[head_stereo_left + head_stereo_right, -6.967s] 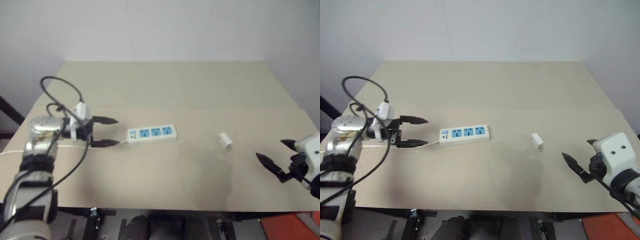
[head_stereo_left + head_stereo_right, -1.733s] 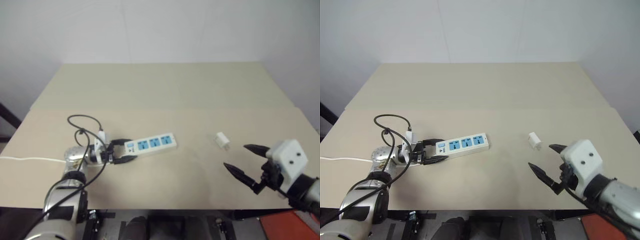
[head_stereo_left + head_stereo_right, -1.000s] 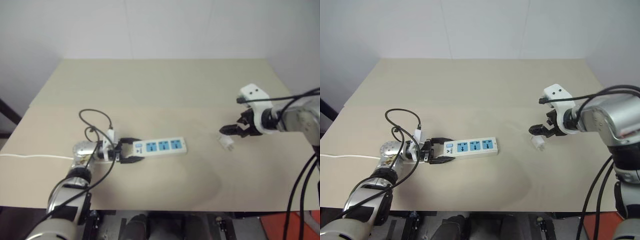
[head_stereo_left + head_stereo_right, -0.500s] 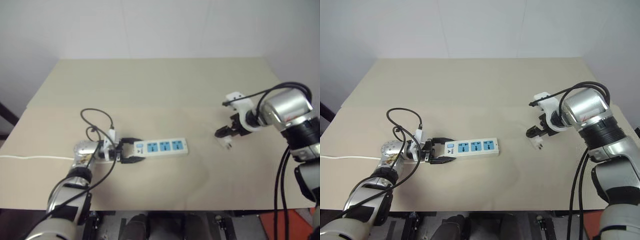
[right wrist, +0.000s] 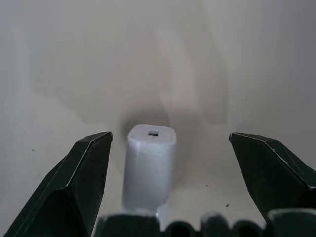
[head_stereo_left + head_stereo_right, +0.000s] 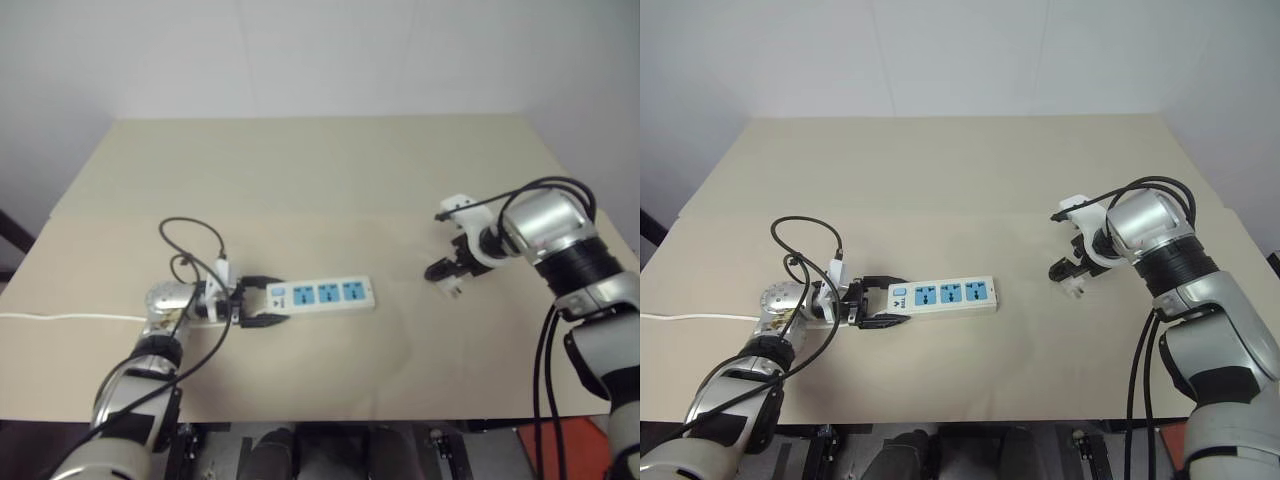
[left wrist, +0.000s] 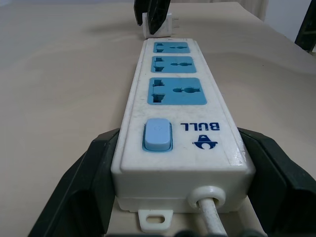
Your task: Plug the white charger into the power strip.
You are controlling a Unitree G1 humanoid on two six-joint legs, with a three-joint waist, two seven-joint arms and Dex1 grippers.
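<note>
On a beige table, the left gripper is clamped across the switch end of the strip, one black finger pressed to each long side, with the white cord leaving from between them. The strip is a flat white bar with three blue socket faces in a row, a pale blue rocker switch and a blue "BULL" mark beside it; it runs straight out from those jaws toward the far gripper. Well apart from it, the right gripper points down over the charger, its jaws spread wide and holding nothing. The charger, a small white block with rounded edges and a small slot in its end face, lies on the table between the two black fingers, clear of both, with open space on either side. The left wrist view shows the charger's prongs beyond the strip's far end.
</note>
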